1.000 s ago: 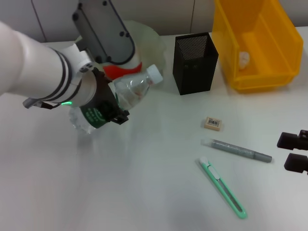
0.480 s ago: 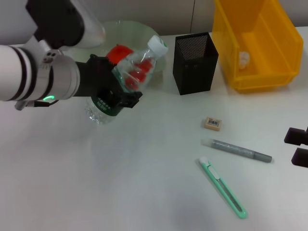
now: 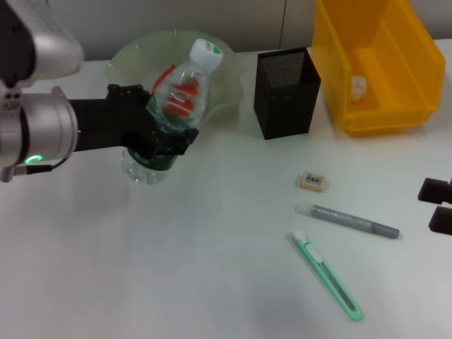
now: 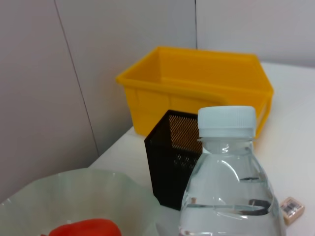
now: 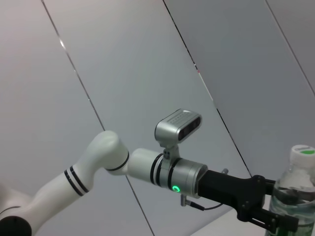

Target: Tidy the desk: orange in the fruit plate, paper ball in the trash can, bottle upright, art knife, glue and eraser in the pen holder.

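My left gripper (image 3: 167, 135) is shut on the clear water bottle (image 3: 171, 113), which has a white cap and a green label. It stands nearly upright, leaning a little, with its base low by the table in front of the pale green fruit plate (image 3: 130, 55). The red-orange orange (image 4: 84, 228) lies in that plate. The eraser (image 3: 313, 181), grey glue stick (image 3: 349, 220) and green art knife (image 3: 326, 275) lie on the table right of centre. Behind them stands the black mesh pen holder (image 3: 286, 92). The paper ball (image 3: 359, 86) lies in the yellow trash can (image 3: 395, 113). My right gripper (image 3: 438, 205) waits open at the right edge.
The pen holder (image 4: 172, 162) stands close to the bottle (image 4: 226, 187), with the yellow bin (image 4: 197, 83) behind it against the wall. The right wrist view shows the left arm (image 5: 172, 172) holding the bottle (image 5: 295, 196).
The left arm has swung the bottle from a steep tilt to nearly upright, cap rising toward the plate. The right gripper drifted slightly toward the right edge.
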Robot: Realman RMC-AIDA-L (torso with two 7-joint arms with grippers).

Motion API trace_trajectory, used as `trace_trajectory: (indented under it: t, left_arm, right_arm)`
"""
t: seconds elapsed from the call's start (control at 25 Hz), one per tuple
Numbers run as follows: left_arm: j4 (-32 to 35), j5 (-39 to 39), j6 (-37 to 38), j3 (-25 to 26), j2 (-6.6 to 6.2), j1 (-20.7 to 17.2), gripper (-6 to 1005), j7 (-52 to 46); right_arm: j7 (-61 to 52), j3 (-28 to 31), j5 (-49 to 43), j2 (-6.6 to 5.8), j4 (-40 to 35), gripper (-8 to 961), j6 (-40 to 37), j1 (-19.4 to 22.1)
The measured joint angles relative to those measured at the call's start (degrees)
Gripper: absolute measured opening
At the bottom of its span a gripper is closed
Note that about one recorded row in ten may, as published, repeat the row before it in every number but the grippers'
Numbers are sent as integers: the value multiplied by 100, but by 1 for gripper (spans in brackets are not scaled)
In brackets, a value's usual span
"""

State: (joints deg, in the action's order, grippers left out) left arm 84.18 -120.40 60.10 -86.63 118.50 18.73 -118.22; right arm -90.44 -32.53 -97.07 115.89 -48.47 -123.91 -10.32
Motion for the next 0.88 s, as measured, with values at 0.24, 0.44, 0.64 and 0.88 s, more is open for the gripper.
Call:
trace_trajectory:
  t: [0.24,0.44,0.64,0.88]
  left_arm:
    - [-226,291,-352,-48,10,-207,779,454]
    - [-494,1036,-493,12,-1,-332,779,1151]
    - [-751,1505,-550,142,-7,-401,779,1630]
    - [-1096,1743,-560,262,-6,-420,779,1957]
  right_arm:
    - [-37,25,-4,-38,29,452,15,-58]
    - [-89,28,-5,-48,36,452,23,-75]
    - [-99,94,-8,-49,38,452,76,-75]
    - [-103,125,-14,-57,53,452,167,-70]
